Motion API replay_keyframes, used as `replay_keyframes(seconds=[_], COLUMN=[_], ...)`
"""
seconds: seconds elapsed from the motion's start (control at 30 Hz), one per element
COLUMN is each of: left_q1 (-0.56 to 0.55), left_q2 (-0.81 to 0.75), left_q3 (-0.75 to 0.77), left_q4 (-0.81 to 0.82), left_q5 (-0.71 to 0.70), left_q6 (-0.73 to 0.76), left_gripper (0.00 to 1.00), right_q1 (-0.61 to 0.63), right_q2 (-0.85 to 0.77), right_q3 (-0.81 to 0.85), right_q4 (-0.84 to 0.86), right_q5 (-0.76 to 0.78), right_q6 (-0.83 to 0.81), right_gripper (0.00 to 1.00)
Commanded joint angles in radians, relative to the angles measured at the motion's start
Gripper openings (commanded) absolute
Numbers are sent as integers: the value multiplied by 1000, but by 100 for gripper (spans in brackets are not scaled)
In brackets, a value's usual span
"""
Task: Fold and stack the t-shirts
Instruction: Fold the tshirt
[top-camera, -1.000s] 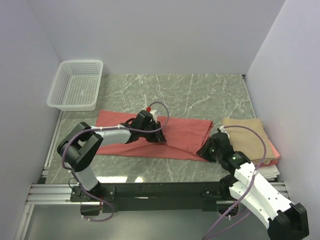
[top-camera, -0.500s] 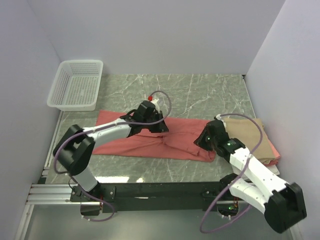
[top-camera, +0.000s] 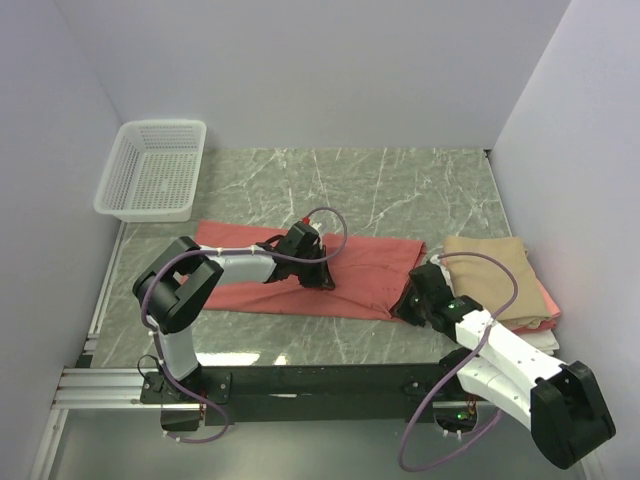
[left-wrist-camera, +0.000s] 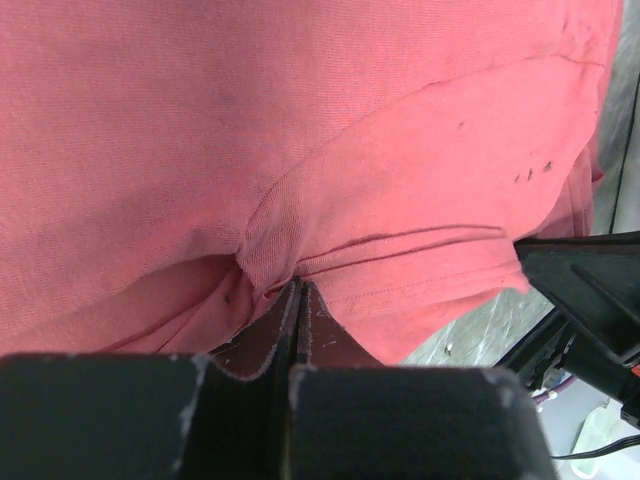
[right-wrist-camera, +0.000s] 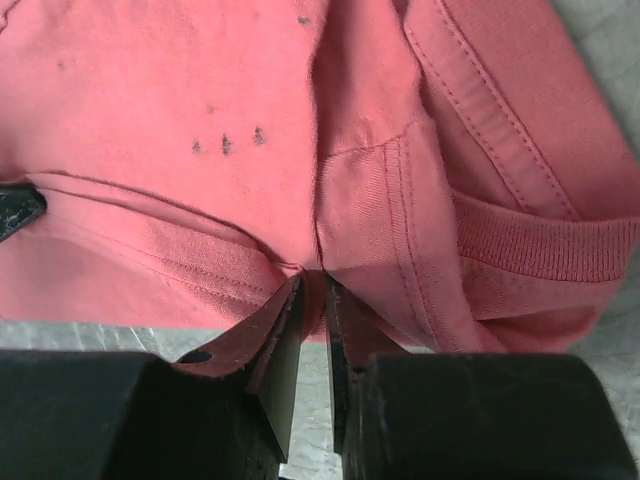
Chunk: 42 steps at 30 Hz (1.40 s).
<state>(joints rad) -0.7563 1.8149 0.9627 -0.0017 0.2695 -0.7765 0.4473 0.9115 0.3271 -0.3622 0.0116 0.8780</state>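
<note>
Left wrist only: apparent shirt (left-wrist-camera: 300, 150) pinch

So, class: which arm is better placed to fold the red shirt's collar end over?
Right, probably: the right gripper pinches the red shirt beside its collar; the left gripper grips mid-shirt.

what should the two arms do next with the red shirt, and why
Probably lift both together and fold the near edge away: the left end effector and right end effector each pinch the salmon-red shirt, the left in its middle, the right at its near edge.
</note>
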Motion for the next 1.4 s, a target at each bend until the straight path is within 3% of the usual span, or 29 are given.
replay_keyframes(seconds=[0.0, 0.43, 0.93, 1.37], left_q1=[-6, -6, -23, -29], left_q2=[-9, -72, -60, 6], left_q3=[-12, 51, 82, 48], left_q4=[34, -34, -8, -20], left_q5=[0, -10, 49, 47], left_q6=[-7, 32, 28, 40], left_gripper=[2, 9, 8, 7], right_q1=[7, 10, 103, 111], right_q2=[-25, -204, 165, 195], right_q3=[-11, 136, 213, 67], right_q4=[6, -167, 78, 62], right_q5=[4, 57, 8, 79], right_q6=[27, 10, 19, 79], right_gripper=[22, 22, 21, 21])
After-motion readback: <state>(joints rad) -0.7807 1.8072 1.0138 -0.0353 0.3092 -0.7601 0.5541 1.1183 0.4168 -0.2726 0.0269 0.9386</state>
